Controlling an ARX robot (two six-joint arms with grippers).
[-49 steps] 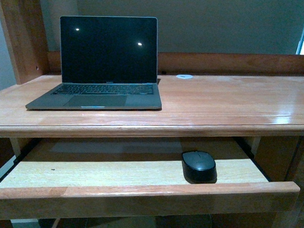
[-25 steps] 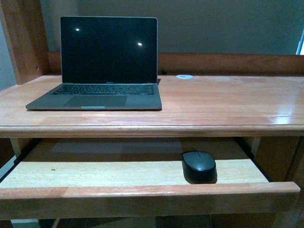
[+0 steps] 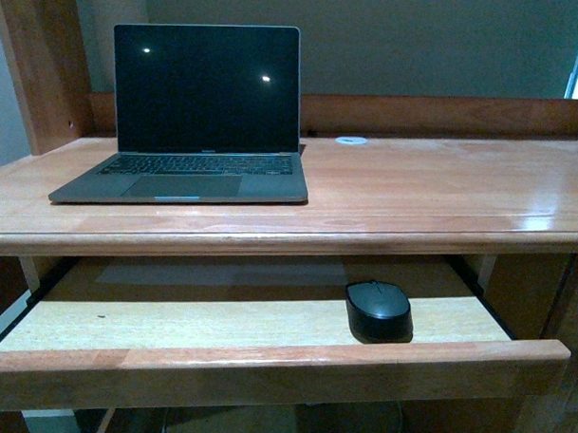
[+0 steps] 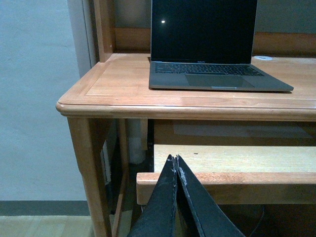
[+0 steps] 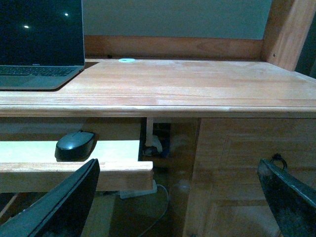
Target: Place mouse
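Open laptop (image 4: 205, 49) on wooden desk (image 4: 118, 84), pull-out shelf (image 4: 237, 158) beneath, left gripper (image 4: 175, 159) jaws pressed together

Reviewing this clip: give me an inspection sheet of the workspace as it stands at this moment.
Surface: wooden desk with a pull-out tray drawn forward beneath it.
Job's things: black mouse lies on the tray's right part, close behind the front lip; nothing touches it.
Clutter: open laptop with a dark screen on the desk's left part; small white disc near the back edge.
Grippers: left gripper shut and empty, low in front of the tray; right gripper open and empty; neither shows in the front view.
Cables: a thin cable hangs below the desk.
Surroundings: grey wall behind; wooden post at left.
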